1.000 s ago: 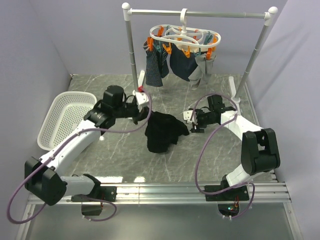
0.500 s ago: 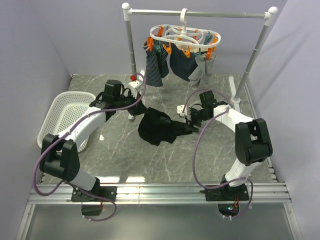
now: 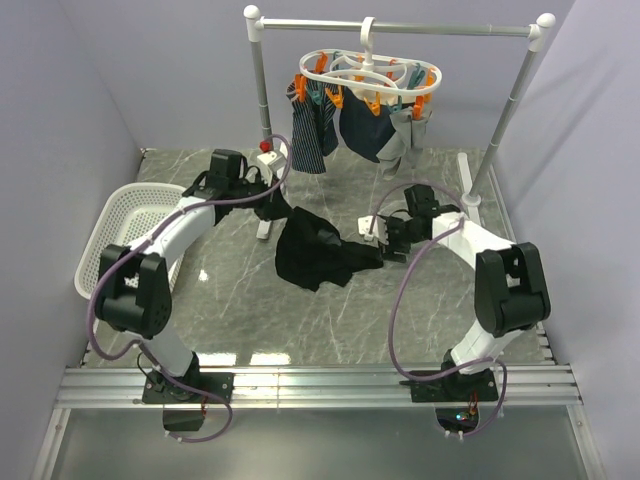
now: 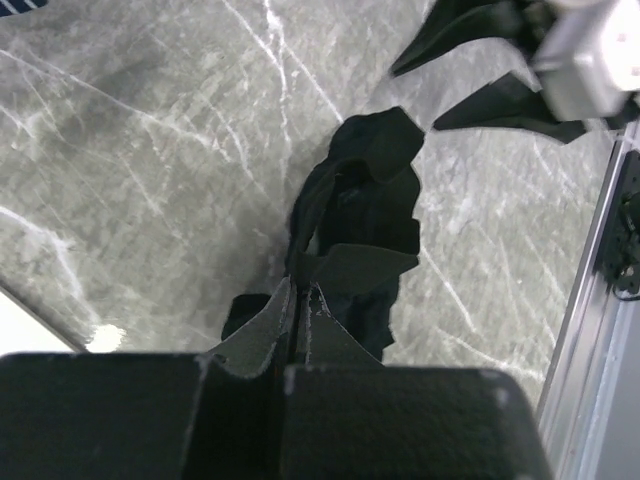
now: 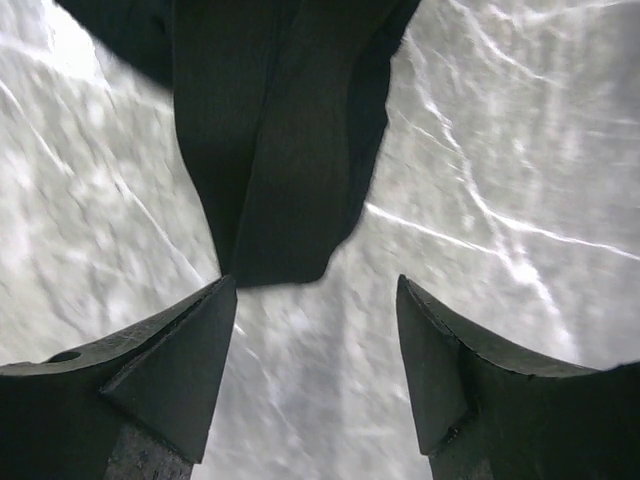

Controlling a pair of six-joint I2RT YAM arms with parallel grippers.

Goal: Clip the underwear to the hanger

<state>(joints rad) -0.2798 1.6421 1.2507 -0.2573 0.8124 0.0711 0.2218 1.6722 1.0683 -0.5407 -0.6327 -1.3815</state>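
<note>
The black underwear (image 3: 315,252) lies crumpled on the marble table, below and in front of the white hanger (image 3: 370,72), which hangs on the rail with orange and teal pegs. My left gripper (image 3: 287,212) is shut on the underwear's back-left edge; in the left wrist view the fingers (image 4: 298,302) pinch the cloth (image 4: 360,190). My right gripper (image 3: 383,246) is open at the underwear's right end. In the right wrist view the gripper (image 5: 312,288) is empty and the cloth's tip (image 5: 275,130) lies just ahead of the left finger.
A striped garment (image 3: 308,130), a dark garment (image 3: 362,135) and a grey sock piece (image 3: 405,135) hang from the hanger's pegs. The silver rail stand (image 3: 262,90) stands at the back. A white basket (image 3: 125,235) sits at the left.
My left arm has swung back and left, dragging the underwear's corner towards the rear and stretching the cloth sideways. My right gripper has stayed at the cloth's right end.
</note>
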